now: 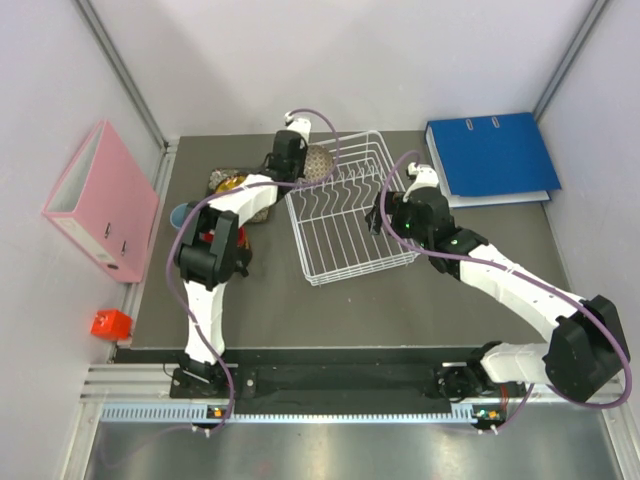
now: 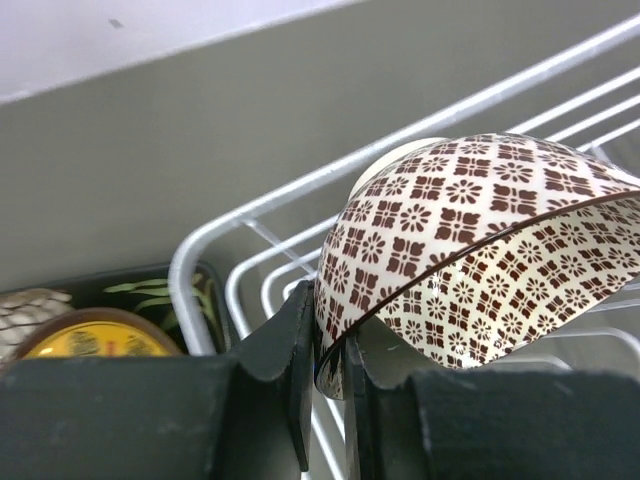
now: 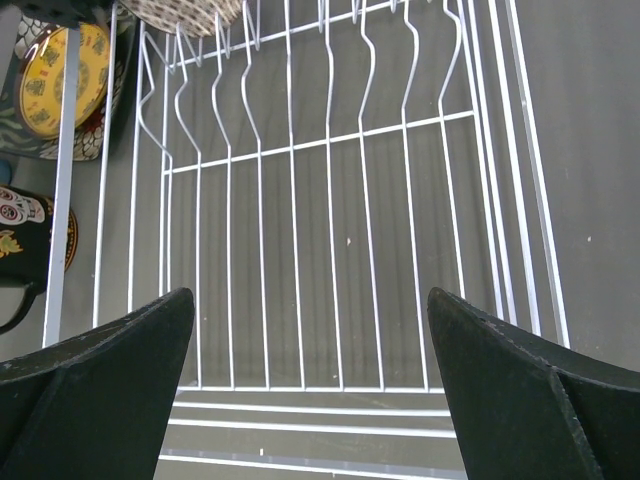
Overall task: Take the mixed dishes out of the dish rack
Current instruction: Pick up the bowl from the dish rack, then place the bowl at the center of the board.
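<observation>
Patterned bowl [image 2: 470, 250], tilted on edge at the far-left corner of the dish rack [image 1: 345, 225], the only dish in it. The left tool [image 2: 330, 370] is clamped on the bowl's rim, one finger inside, one outside. The right tool [image 3: 310, 330] hangs over the bare wires with jaws wide apart. The amber-yellow plate [image 2: 95, 340] sits just outside that corner on the surface [image 1: 300, 320]. Risk: the thin rim pinch may let the bowl pivot or slip, or its lower edge snag a wire on lifting.
</observation>
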{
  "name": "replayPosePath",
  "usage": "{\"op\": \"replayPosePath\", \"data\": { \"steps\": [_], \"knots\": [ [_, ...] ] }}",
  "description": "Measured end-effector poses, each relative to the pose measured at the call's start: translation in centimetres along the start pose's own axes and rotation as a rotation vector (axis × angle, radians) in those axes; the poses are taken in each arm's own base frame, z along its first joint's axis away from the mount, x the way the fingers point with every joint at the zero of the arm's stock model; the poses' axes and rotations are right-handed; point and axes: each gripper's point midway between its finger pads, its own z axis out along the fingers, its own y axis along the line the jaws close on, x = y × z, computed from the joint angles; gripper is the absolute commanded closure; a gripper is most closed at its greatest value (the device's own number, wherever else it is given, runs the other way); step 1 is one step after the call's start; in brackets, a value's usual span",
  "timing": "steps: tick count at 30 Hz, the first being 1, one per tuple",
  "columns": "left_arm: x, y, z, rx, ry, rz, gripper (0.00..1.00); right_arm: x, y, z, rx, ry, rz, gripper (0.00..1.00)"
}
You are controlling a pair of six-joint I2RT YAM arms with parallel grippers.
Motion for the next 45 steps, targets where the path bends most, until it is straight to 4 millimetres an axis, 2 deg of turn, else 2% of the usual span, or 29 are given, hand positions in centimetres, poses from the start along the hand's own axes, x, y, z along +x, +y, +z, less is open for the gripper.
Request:
{"op": "replayPosePath", "data": {
  "steps": [4,12,14,15,17,20,22,24,27,30,31,33,36,41,45],
  "knots": [
    [-3.1,0.2,-2.0,-0.009,-0.054,-0.009,1.0,0.1,0.0,0.0,0.001,0.001,0.0,0.0],
    [-13.7,-1.5,-7.9,0.022,-0.244,-0.061,1.0,-0.5,0.1,-0.7,-0.006,-0.015,0.003,0.0],
    [-15.8,-2.0,-9.4,0.042,-0.246,-0.113,1.0,-1.0,0.0,-1.3,0.001,-0.028,0.005,0.06],
    [-16.6,-2.1,-10.1,0.05,-0.238,-0.142,1.0,-1.4,-0.1,-1.6,0.008,-0.034,0.005,0.14],
    [-18.5,-2.2,-11.9,0.078,-0.209,-0.221,1.0,-2.8,-0.2,-2.5,0.032,-0.065,0.014,0.2],
    [-20.6,-3.0,-14.5,0.156,-0.187,-0.361,1.0,-6.2,-0.2,-4.2,0.078,-0.134,0.047,0.21],
    [-20.0,-4.1,-15.8,0.229,-0.132,-0.461,1.0,-8.9,0.0,-5.5,0.104,-0.189,0.077,0.17],
    [-17.5,-5.7,-16.6,0.3,-0.021,-0.537,1.0,-11.4,0.5,-6.8,0.112,-0.237,0.102,0.12],
    [-12.0,-8.6,-17.1,0.369,0.196,-0.611,1.0,-14.7,1.4,-8.9,0.102,-0.293,0.13,0.06],
    [-6.0,-10.9,-18.0,0.372,0.422,-0.634,1.0,-16.8,1.9,-10.6,0.096,-0.324,0.146,0.04],
    [-4.6,-11.5,-18.5,0.366,0.477,-0.629,1.0,-17.2,2.0,-10.9,0.1,-0.327,0.149,0.04],
    [-3.1,-12.0,-19.5,0.356,0.545,-0.624,1.0,-17.5,2.0,-11.0,0.111,-0.318,0.15,0.04],
    [-2.7,-13.0,-20.7,0.375,0.586,-0.629,1.0,-17.2,2.2,-9.7,0.137,-0.268,0.139,0.04],
    [-2.3,-12.9,-21.8,0.374,0.626,-0.641,1.0,-13.7,1.7,-6.4,0.182,-0.121,0.099,0.06],
    [-1.7,-13.0,-22.2,0.368,0.653,-0.635,1.0,-12.0,1.8,-5.2,0.176,-0.054,0.086,0.07]
  ]
}}
